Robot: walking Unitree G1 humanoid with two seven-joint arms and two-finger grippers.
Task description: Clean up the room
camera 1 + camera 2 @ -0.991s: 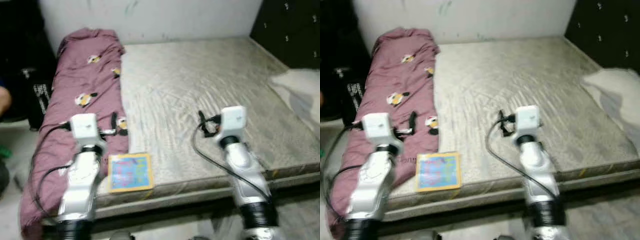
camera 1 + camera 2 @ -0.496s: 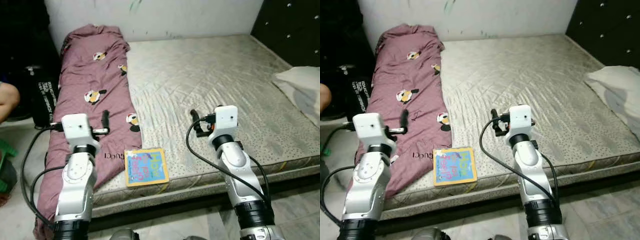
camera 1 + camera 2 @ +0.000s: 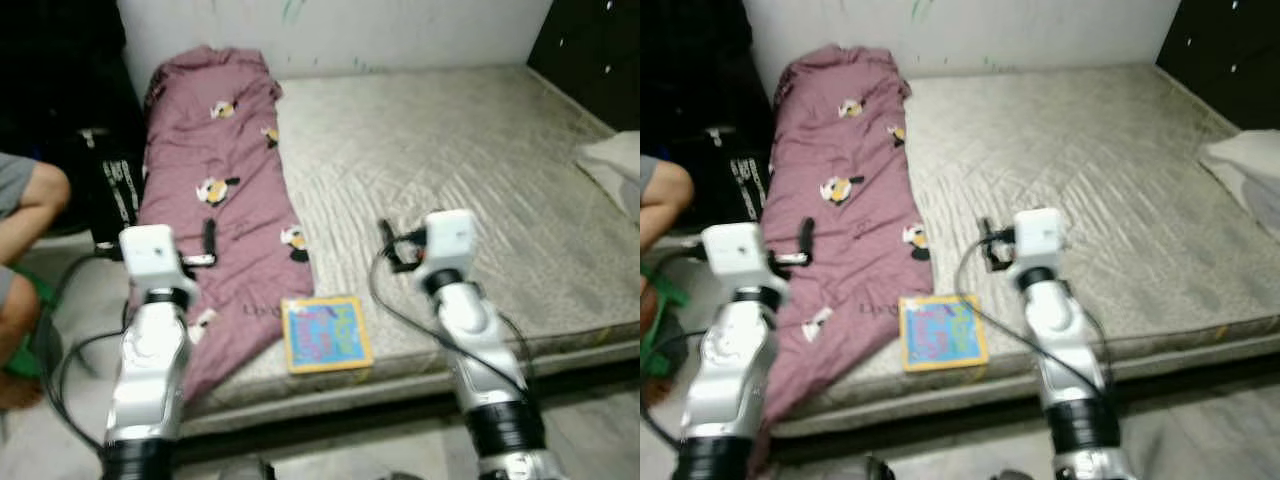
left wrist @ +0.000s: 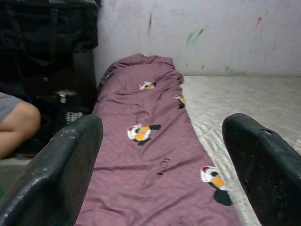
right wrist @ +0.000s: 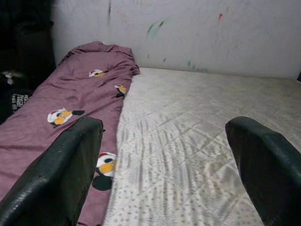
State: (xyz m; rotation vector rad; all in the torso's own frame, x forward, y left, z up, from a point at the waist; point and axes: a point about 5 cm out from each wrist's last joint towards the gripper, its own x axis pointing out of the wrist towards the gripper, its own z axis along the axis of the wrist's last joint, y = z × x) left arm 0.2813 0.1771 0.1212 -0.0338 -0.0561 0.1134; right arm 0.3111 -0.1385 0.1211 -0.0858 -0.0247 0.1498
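Note:
A maroon blanket (image 3: 225,190) with penguin prints lies along the left side of a bare grey mattress (image 3: 470,150). A colourful book (image 3: 326,334) rests flat near the mattress's front edge, just right of the blanket's lower end. My left gripper (image 3: 207,245) hovers open over the blanket's lower part, holding nothing. My right gripper (image 3: 388,245) hovers open over the bare mattress, right of the blanket and the book. In the wrist views, the wide gaps of the left gripper (image 4: 162,141) and the right gripper (image 5: 164,141) stand empty.
A person's bent knee (image 3: 30,190) is at the far left, beside a black bag (image 3: 110,185) on the floor. A pale pillow (image 3: 612,160) lies at the mattress's right edge. A white wall (image 3: 400,30) backs the bed; dark panelling (image 3: 600,40) stands at the right.
The whole picture has shifted right, so the camera turned left; the person's leg shows more. Both arms have moved a little at about the same height, fingers still apart.

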